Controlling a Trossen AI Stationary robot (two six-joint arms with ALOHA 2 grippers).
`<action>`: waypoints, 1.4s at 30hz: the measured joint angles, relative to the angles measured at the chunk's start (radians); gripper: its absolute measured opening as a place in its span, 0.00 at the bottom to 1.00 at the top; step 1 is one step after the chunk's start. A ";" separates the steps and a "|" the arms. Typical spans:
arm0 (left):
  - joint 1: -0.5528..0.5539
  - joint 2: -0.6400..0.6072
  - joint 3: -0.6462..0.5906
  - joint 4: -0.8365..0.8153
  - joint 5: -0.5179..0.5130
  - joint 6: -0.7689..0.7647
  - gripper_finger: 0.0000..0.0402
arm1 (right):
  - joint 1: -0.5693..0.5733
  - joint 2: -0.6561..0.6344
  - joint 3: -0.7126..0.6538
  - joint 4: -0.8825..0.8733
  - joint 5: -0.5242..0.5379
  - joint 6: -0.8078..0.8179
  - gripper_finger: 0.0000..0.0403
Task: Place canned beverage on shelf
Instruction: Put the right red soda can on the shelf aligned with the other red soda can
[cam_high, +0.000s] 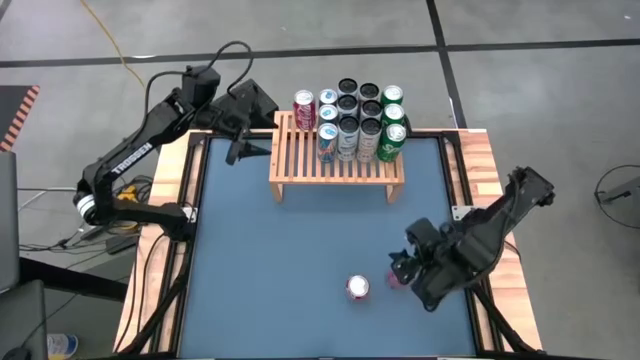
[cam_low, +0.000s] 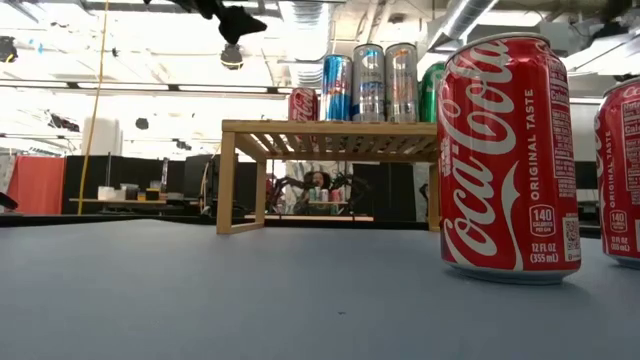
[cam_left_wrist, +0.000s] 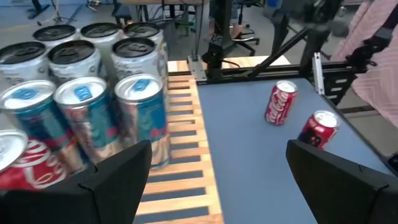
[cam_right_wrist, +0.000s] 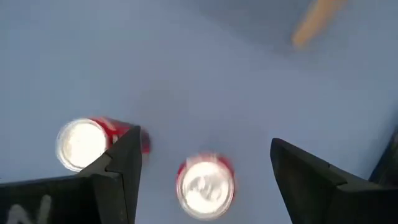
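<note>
On the shelf (cam_high: 335, 165) thirteen cans; two red cans (cam_high: 358, 288) below.

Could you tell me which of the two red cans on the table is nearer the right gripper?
The can partly hidden under the right gripper, lying between its open jaws in the wrist view. The other can stands clear, further left.

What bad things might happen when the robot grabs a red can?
The two red cans stand close together, so the open right pincer above them might knock one over. The shelf already carries many cans near its back; a new can might bump them.
</note>
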 joint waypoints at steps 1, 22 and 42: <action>-0.012 -0.003 0.000 0.000 -0.005 -0.011 0.90 | 0.017 0.005 -0.020 0.008 -0.022 0.069 0.69; -0.076 0.010 0.000 -0.118 -0.048 -0.033 0.90 | 0.018 0.169 -0.048 0.040 -0.287 0.381 0.69; -0.077 0.010 0.000 -0.148 -0.097 -0.015 0.90 | -0.066 0.259 -0.048 0.036 -0.341 0.367 0.65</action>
